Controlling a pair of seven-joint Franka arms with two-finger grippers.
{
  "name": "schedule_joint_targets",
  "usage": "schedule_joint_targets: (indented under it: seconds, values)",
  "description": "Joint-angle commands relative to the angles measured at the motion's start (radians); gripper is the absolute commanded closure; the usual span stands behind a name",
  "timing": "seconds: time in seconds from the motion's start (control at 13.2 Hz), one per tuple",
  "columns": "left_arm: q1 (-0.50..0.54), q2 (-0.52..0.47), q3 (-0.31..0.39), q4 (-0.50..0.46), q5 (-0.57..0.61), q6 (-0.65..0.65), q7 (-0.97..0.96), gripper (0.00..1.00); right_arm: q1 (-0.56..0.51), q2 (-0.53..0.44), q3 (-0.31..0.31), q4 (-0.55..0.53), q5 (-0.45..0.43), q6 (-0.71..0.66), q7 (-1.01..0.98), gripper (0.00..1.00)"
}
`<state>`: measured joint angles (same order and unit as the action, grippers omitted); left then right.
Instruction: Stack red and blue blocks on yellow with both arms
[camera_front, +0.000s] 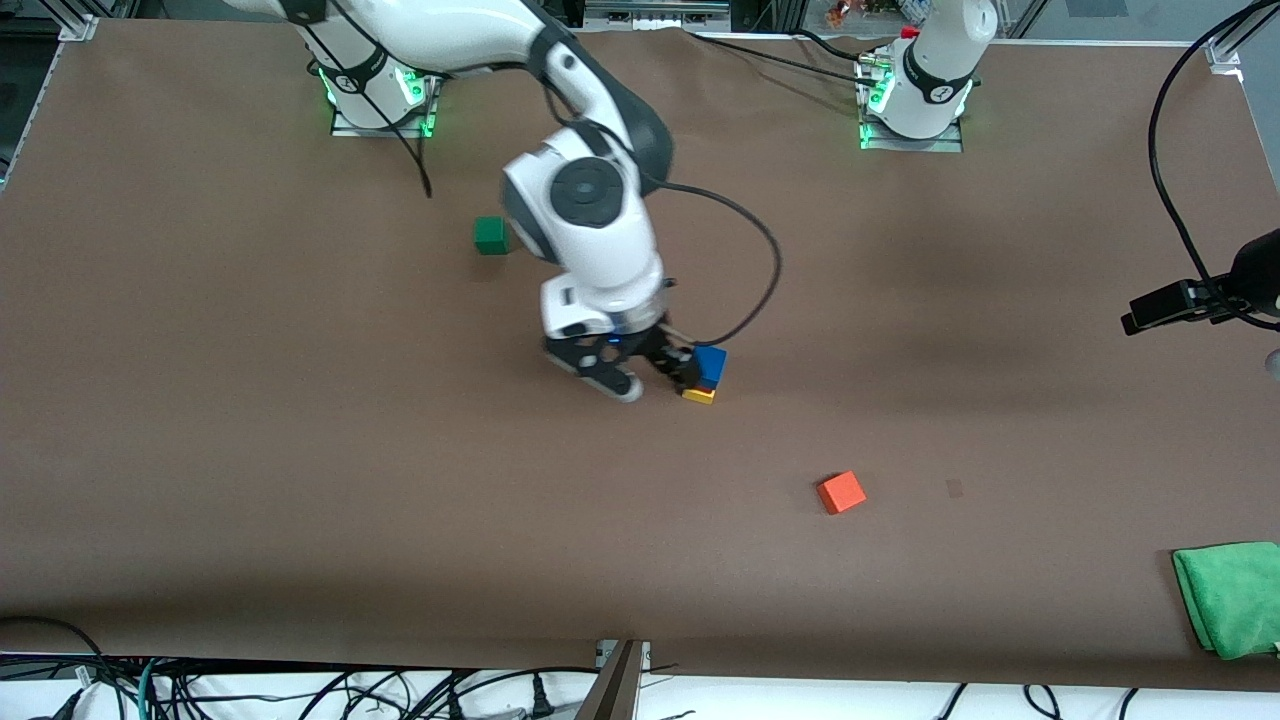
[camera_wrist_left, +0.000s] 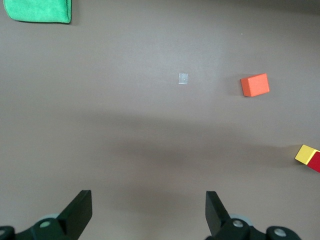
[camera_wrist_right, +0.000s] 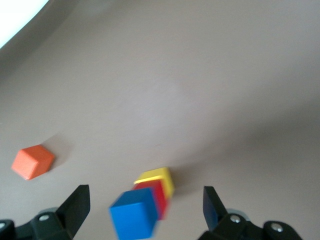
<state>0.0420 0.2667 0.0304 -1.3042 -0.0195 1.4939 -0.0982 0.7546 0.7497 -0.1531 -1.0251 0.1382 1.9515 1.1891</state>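
Blue block (camera_front: 711, 362) sits on top of the red block (camera_wrist_right: 155, 196), which rests on the yellow block (camera_front: 699, 395) — you have a three-cube stack near the middle of the counter (camera_front: 300, 450). In the front view the red cube is mostly hidden by your right hand (camera_front: 655, 378); the right wrist view shows all three colours in line, with the blue one blurred.

Your right hand is well above the stack, its fingers spread wide with the cubes below them, touching none of them as far as the right wrist view shows. Your left hand (camera_wrist_left: 149, 212) is released too, fingers apart over bare counter, gripping nothing — that arm waits.

You can see an orange-red cube (camera_front: 841, 492) nearer to the front camera than the stack, toward the left arm's end. A dark green cube (camera_front: 490, 235) lies farther from the camera, and a green cloth (camera_front: 1228, 597) is at the counter's edge at the left arm's end.
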Motion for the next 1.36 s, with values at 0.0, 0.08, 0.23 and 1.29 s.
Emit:
schedule_joint_targets:
  seconds: [0.0, 0.08, 0.23, 1.29]
  values:
    - [0.006, -0.017, 0.0, -0.013, -0.011, 0.005, 0.017, 0.0, -0.101, -0.133, 0.015, -0.055, 0.026, -0.194, -0.173, 0.0]
    - [0.006, -0.017, 0.0, -0.012, -0.011, 0.005, 0.017, 0.0, -0.134, -0.188, 0.012, -0.097, 0.044, -0.235, -0.259, 0.0]
    - [0.004, -0.017, 0.0, -0.01, -0.01, 0.005, 0.015, 0.0, -0.216, -0.323, 0.012, -0.243, 0.05, -0.275, -0.435, 0.0]
    - [0.006, -0.017, 0.0, -0.009, -0.007, 0.005, 0.012, 0.0, -0.512, -0.774, 0.067, -0.687, -0.095, -0.296, -1.06, 0.0]
